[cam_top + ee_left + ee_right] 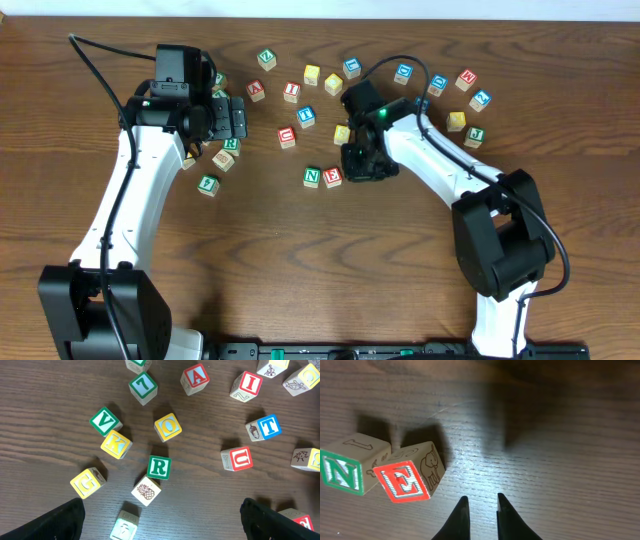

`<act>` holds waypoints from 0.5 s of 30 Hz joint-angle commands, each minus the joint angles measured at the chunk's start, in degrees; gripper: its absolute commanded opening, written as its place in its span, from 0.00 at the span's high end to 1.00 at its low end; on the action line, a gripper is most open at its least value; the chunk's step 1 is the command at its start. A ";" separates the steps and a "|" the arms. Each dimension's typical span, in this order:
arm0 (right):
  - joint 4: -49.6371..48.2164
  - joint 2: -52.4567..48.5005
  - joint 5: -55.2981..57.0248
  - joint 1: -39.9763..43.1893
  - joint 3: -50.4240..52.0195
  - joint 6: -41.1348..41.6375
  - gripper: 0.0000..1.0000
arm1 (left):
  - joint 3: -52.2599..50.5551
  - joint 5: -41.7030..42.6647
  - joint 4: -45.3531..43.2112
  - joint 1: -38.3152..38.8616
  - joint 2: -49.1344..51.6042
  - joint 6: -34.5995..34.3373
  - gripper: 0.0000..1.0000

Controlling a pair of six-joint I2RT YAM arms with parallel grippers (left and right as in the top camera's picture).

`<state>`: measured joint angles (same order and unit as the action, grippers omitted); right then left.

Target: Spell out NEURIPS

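A green N cube (312, 176) (341, 472) and a red E cube (333, 177) (401, 481) sit side by side in the middle of the table, the E slightly turned. My right gripper (354, 170) (483, 502) hovers just right of the E, its jaws nearly together and holding nothing. My left gripper (240, 117) (161, 519) stands wide open above the left cluster. Below it are the green R cube (159, 467) (231, 144), the red U cube (237, 458) (287, 137) and the red I cube (247, 384) (291, 91). I cannot pick out a P cube.
Other cubes lie around the R: a green V (105, 420), yellow K (116, 444), yellow G (87, 482), yellow O (168, 426), pineapple cube (146, 491), red A (195, 378) and blue T (264, 427). Several more cubes are scattered at the back right (466, 80).
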<state>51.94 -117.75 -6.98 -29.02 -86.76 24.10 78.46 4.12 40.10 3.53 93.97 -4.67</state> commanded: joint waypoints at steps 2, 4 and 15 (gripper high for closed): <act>-1.42 -0.59 0.37 -1.42 1.88 2.25 0.85 | 1.38 -0.50 0.17 -0.09 0.52 -0.31 0.02; -2.08 -0.59 0.37 -1.81 2.43 2.23 0.85 | 1.38 -0.50 0.17 -0.09 0.52 -0.31 0.02; -4.70 -0.76 0.44 -2.45 2.47 2.23 0.83 | 1.38 -0.50 0.17 -0.09 0.52 -0.31 0.02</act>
<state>47.53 -117.75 -6.98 -31.00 -84.66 25.34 78.46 4.12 40.10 3.53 93.97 -4.67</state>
